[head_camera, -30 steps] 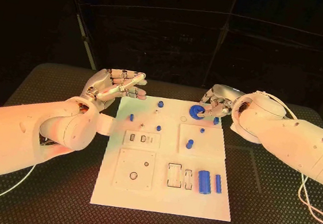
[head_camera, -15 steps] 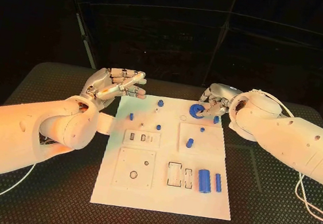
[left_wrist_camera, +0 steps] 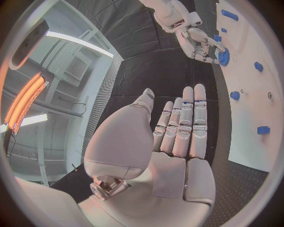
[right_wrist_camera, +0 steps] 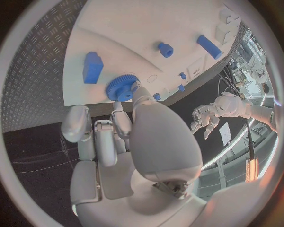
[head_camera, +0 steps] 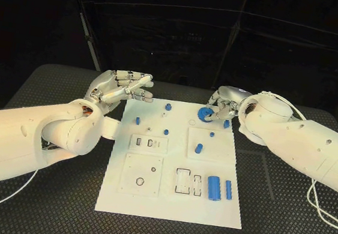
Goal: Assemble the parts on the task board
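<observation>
Fingers (right_wrist_camera: 137, 94) of right hand (head_camera: 224, 102) pinch blue gear (right_wrist_camera: 120, 87), tilted on edge.

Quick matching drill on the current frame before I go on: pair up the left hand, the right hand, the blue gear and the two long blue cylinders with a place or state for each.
1. left hand
2. right hand
3. blue gear
4. long blue cylinders

a. lying side by side on the task board's near right part
b. fingers apart, holding nothing, off the board's far left corner
c. at the board's far edge, in the fingertips
d. holds the gear

Pairs: 1-b, 2-d, 3-c, 4-a
</observation>
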